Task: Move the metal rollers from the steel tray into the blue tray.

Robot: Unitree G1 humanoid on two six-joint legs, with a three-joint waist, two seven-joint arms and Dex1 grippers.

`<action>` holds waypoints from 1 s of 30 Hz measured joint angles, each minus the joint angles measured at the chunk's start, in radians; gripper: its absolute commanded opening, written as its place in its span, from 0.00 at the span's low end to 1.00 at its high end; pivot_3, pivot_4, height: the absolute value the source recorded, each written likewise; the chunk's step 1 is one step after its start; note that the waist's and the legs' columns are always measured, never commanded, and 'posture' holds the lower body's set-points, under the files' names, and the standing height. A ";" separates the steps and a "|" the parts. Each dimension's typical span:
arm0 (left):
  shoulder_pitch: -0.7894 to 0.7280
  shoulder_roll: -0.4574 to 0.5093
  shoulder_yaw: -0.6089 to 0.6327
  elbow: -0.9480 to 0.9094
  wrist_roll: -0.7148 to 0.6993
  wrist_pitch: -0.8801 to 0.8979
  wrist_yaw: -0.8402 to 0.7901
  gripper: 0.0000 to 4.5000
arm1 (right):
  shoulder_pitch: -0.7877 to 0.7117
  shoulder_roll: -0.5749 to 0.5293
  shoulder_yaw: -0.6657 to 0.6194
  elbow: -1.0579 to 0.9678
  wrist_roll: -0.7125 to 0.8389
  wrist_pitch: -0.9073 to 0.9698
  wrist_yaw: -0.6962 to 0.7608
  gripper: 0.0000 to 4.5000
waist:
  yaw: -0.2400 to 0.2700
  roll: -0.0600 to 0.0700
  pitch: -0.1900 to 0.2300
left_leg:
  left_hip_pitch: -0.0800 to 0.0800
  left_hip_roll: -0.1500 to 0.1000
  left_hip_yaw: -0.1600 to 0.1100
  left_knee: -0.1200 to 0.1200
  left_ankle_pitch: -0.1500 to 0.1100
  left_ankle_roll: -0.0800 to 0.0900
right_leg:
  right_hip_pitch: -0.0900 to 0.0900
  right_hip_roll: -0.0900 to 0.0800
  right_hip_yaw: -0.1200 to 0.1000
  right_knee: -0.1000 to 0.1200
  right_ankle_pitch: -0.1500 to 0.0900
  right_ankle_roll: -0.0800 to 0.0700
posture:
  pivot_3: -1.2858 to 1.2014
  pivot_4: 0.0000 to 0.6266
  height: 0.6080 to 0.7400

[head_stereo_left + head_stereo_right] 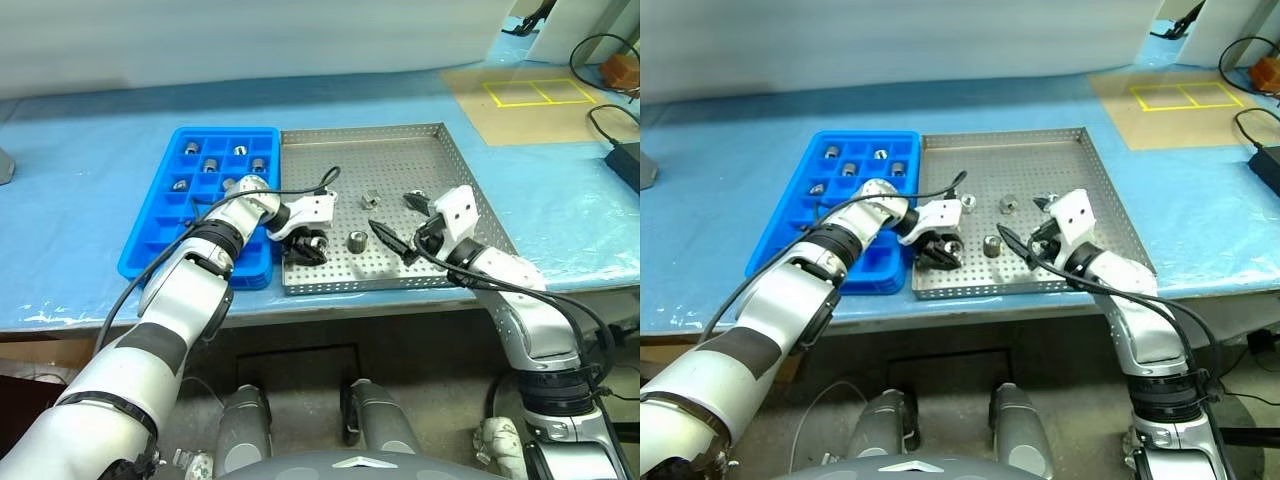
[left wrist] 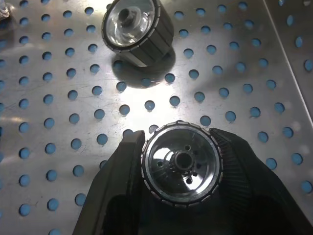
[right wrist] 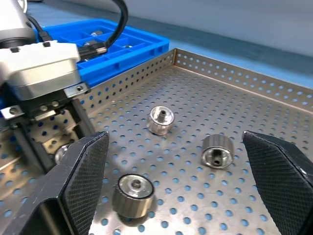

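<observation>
My left gripper (image 2: 181, 171) reaches down into the steel tray (image 1: 420, 135), near its corner beside the blue tray (image 1: 150, 250). Its two black fingers (image 2: 115, 186) are pinched on a roller (image 2: 182, 165), which sits upright on the perforated floor. A second roller (image 2: 137, 27) lies just beyond it. My right gripper (image 3: 176, 186) hovers over the opposite side of the steel tray, fingers spread wide with nothing between them. Ahead of it two more rollers (image 3: 161, 119) (image 3: 217, 151) rest on the floor near the steel tray's middle. The blue tray, touching the steel tray's side, has several rollers (image 1: 212, 165) in its far compartments.
</observation>
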 measured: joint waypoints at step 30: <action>0.706 0.012 0.537 -1.213 -0.232 0.502 1.025 0.38 | -0.246 0.011 0.166 0.262 0.012 -0.053 0.295 1.00 | 0.044 0.002 0.001 | -0.002 0.003 -0.003 -0.002 0.000 0.000 | -0.001 0.000 -0.004 -0.001 0.000 0.000 | 0.50 0.24 1.00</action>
